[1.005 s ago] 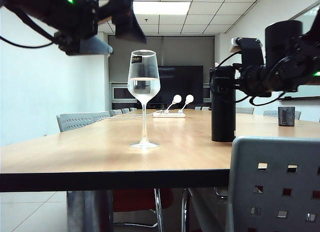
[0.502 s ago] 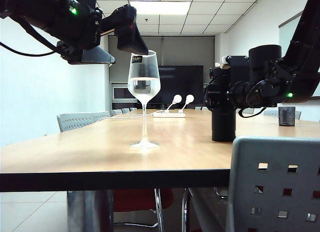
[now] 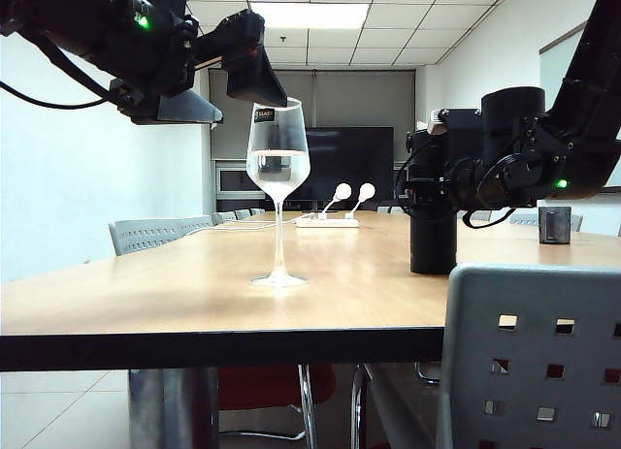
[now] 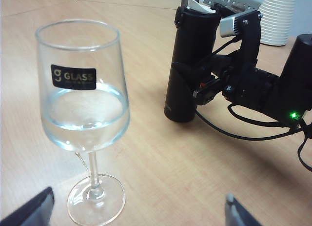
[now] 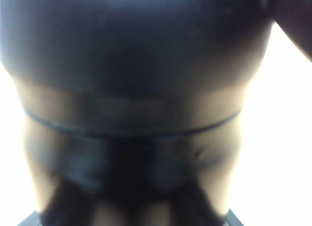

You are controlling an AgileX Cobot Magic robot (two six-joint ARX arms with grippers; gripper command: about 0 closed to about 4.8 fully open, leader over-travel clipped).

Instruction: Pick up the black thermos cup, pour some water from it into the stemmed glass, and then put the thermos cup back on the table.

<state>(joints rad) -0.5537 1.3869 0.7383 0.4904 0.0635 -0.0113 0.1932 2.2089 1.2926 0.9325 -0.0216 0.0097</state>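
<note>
Black thermos cup (image 3: pixel 433 226) upright on table (image 3: pixel 194 294), right of stemmed glass (image 3: pixel 279 187) – well apart. Glass partly filled with water. Right gripper (image 4: pixel 195 84) around thermos mid-body; clamped or just around – could not tell, wrist view filled by dark blur. Left gripper (image 4: pixel 136 211) held beside glass at about rim height, fingers spread, nothing held.

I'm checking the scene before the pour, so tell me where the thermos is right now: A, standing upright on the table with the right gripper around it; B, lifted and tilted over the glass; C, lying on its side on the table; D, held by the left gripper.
A: the thermos stands upright on the table, the right gripper around its middle, beside the glass; the left gripper is open beside the glass at about rim height.
</note>
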